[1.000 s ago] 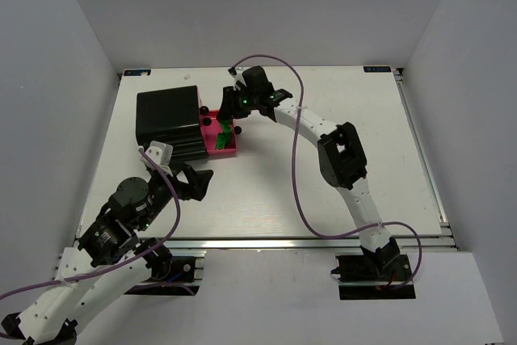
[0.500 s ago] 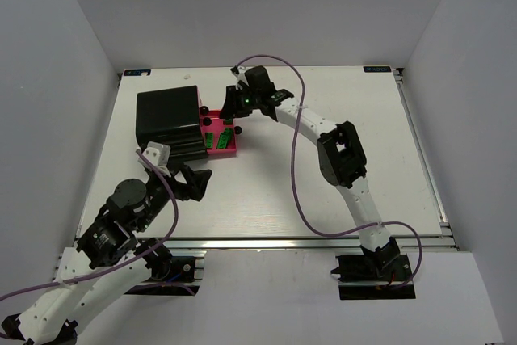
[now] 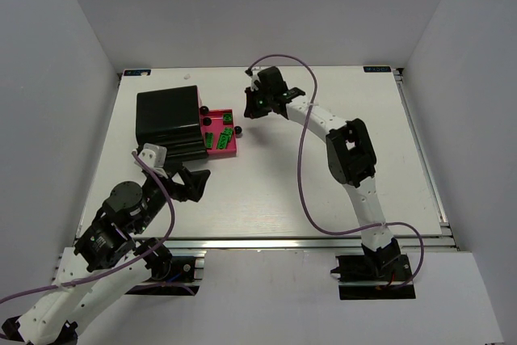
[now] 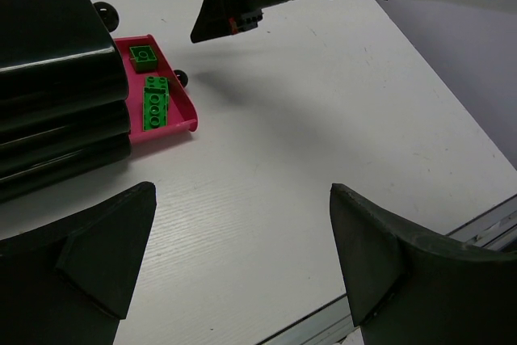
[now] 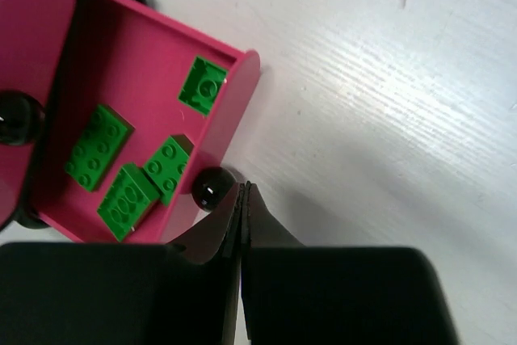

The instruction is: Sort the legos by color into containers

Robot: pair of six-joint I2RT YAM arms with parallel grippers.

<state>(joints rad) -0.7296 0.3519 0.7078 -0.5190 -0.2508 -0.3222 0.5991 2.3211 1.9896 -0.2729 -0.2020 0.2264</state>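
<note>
Several green legos (image 5: pixel 97 139) lie inside the pink-magenta container (image 5: pixel 234 111), which stands against the right side of the glossy black container (image 3: pixel 168 123). In the top view the pink container (image 3: pixel 222 153) holds the same green bricks (image 3: pixel 229 117). My right gripper (image 5: pixel 244 191) is shut with nothing between its fingers, its tips hovering just outside the pink box's right wall by a black knob (image 5: pixel 210 187); from above the right gripper (image 3: pixel 252 109) is to the box's right. My left gripper (image 4: pixel 242 240) hangs wide open over bare table, in front of both boxes.
Dark round knobs (image 3: pixel 205 110) stick out along the pink box's edges. The black box (image 4: pixel 48 62) rises tall at the left of the left wrist view. A metal rail (image 3: pixel 266 240) runs along the table's near edge, and white walls enclose the table.
My right gripper pulled back to the right, away from over the pink box, and shut with nothing in it. A green brick it had hung over now lies in the box. The left arm barely shifted.
</note>
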